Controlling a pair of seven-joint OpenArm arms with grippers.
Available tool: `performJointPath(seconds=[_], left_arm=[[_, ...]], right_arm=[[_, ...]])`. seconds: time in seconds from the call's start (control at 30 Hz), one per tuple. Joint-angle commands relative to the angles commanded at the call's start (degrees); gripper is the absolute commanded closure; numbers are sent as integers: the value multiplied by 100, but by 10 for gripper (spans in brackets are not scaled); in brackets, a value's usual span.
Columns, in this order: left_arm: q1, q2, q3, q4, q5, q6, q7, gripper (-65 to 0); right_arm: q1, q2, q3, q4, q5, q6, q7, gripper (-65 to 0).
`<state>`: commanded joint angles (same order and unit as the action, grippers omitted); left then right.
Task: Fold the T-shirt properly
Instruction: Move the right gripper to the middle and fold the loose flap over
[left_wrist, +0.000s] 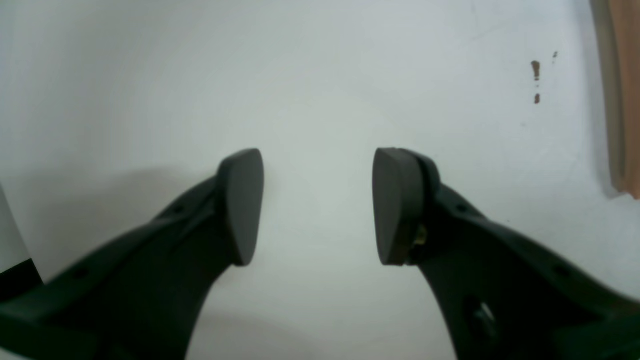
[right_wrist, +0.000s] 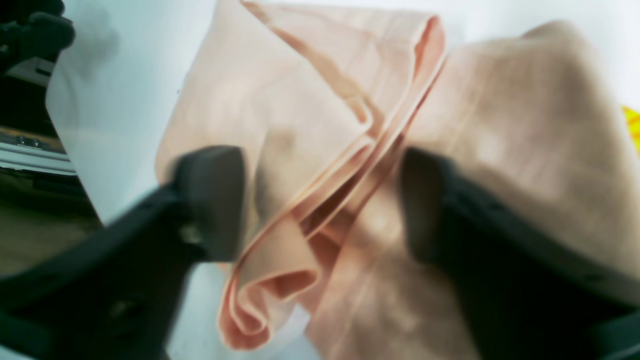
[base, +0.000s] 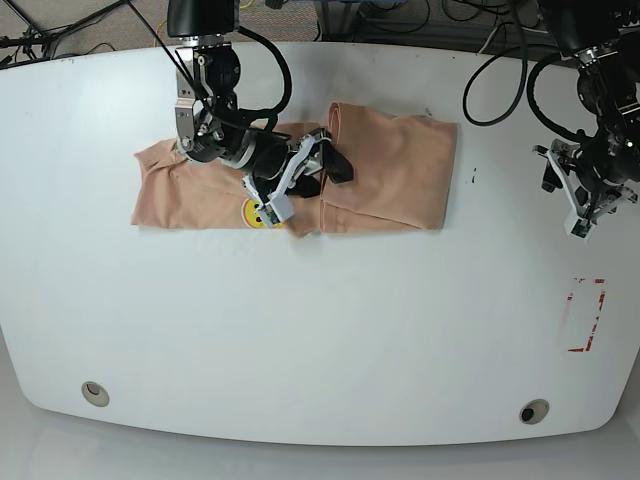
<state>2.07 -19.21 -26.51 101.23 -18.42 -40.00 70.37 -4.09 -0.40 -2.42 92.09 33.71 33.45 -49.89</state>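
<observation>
Lengthwise, the T-shirt (base: 385, 172) lies left-right across the table (base: 320, 340); both arms' fingers (left_wrist: 243, 205) gape, holding nothing.

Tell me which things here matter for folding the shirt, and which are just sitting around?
Part of the job:
- T-shirt, partly folded
- right pincer, open over the cloth
- left pincer, open above bare table, away from the shirt

Just there:
- white table
- red marking on the table
- cables at the far edge

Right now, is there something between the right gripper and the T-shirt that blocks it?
Nothing visible does. The right gripper hangs open directly over the folded layers of the T-shirt, with only air between. The left gripper is open over the bare table, far from it.
</observation>
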Motion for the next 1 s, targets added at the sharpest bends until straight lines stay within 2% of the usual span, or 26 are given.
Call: performJointPath(seconds=[0.07,0.2,0.47,0.7,1.0], left_arm=[[0,0,0,0,0,0,0,-326],[9,0,0,0,0,0,0,-326],[88,9,9,0,0,0,0,-326],[88,0,9,0,0,0,0,-326],[88,-9,9,9,0,0,0,-326]], right_arm=[[9,0,-79,79,0,0,0,-135],[9,0,-176,237,9,0,0,0],[26,18,-167,712,9,-18,-18,-11],[211,44,-149,747,0,-35,-35,-13],[246,308,-141,747,-9,-44,-35,-16]])
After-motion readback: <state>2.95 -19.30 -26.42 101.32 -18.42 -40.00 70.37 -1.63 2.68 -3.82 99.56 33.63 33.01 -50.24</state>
